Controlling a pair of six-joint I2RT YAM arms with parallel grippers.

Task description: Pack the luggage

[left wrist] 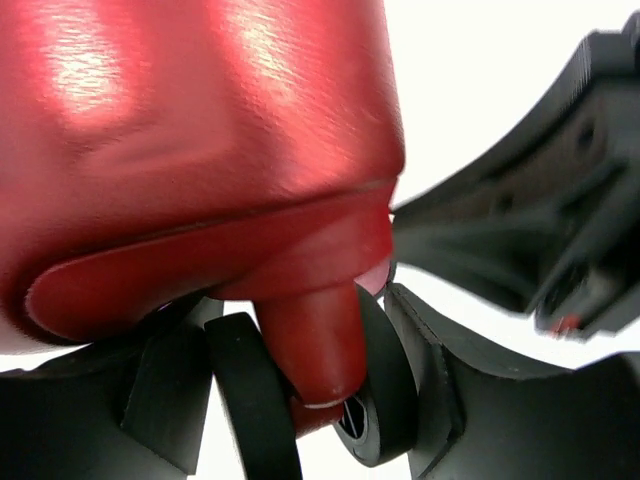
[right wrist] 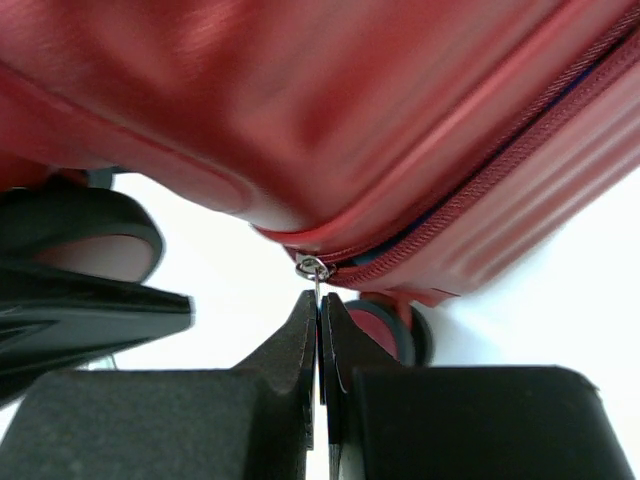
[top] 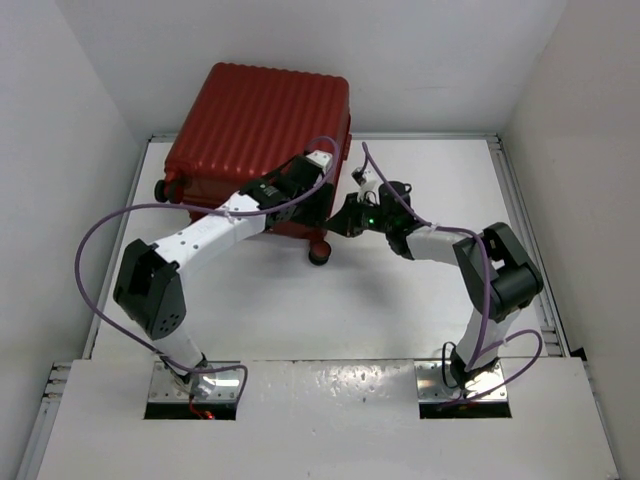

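- Zipping step, it seems: right gripper's (right wrist: 320, 305) jaws pinch the zipper pull (right wrist: 317, 288) tight.
- Left gripper's (left wrist: 305, 375) jaws hug the luggage's (top: 255, 120) wheel (left wrist: 250, 395).
- Next: slide the pull along steadily.

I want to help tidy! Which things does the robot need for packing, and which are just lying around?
For the job:
suitcase
zip pull, pinched by the right gripper
wheel, with the left gripper around it

Just there:
table
purple cables
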